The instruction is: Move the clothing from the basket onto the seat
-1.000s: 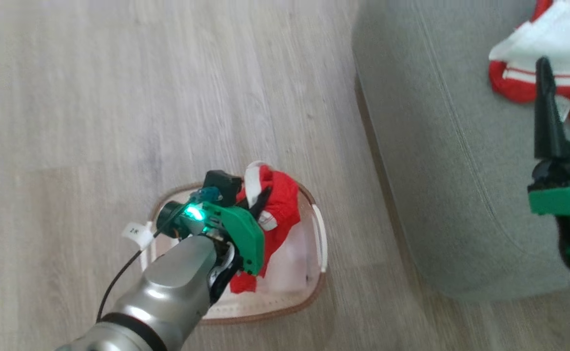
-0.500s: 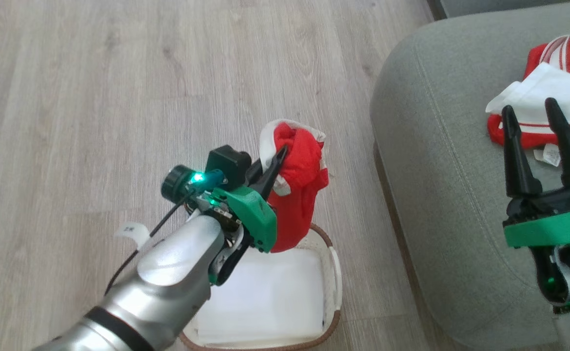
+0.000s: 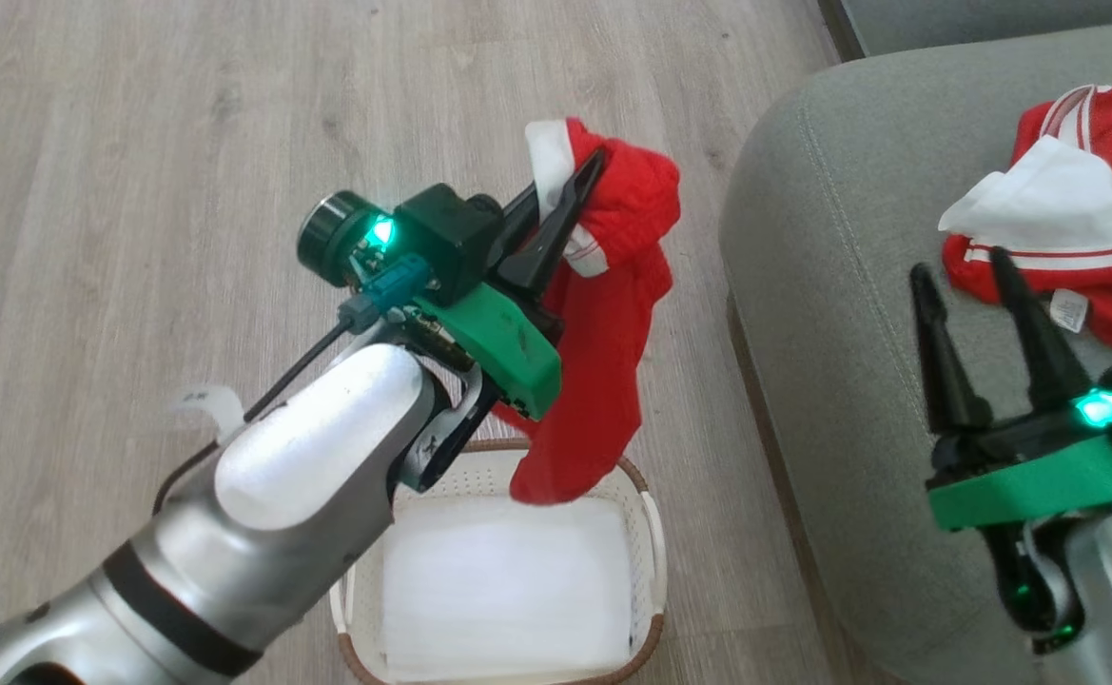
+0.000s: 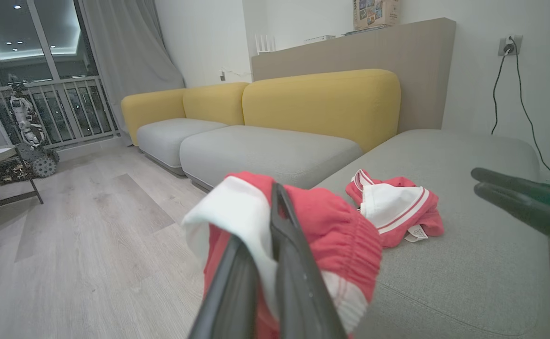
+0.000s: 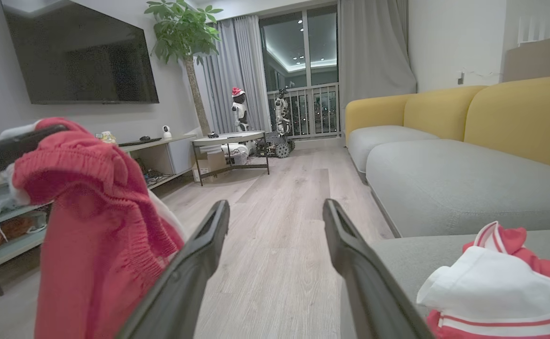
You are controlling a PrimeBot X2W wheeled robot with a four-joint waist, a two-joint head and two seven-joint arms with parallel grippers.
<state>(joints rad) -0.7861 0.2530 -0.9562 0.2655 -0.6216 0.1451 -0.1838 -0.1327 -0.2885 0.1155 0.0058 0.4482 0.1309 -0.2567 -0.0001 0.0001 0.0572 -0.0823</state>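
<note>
Left gripper (image 3: 594, 164), fingers pressed together on a fold of a red garment (image 3: 613, 314) with white trim, holds it aloft above the white basket (image 3: 649, 533). The cloth hangs free, its lower end over the basket's far rim. The basket stands on the wooden floor (image 3: 185, 143) just beside the grey-green seat (image 3: 831, 285). A second garment (image 3: 1060, 205), red and white with a small label, lies crumpled on the seat. Right gripper (image 3: 960, 262), fingers spread and holding nothing, hovers over the seat near that garment
</note>
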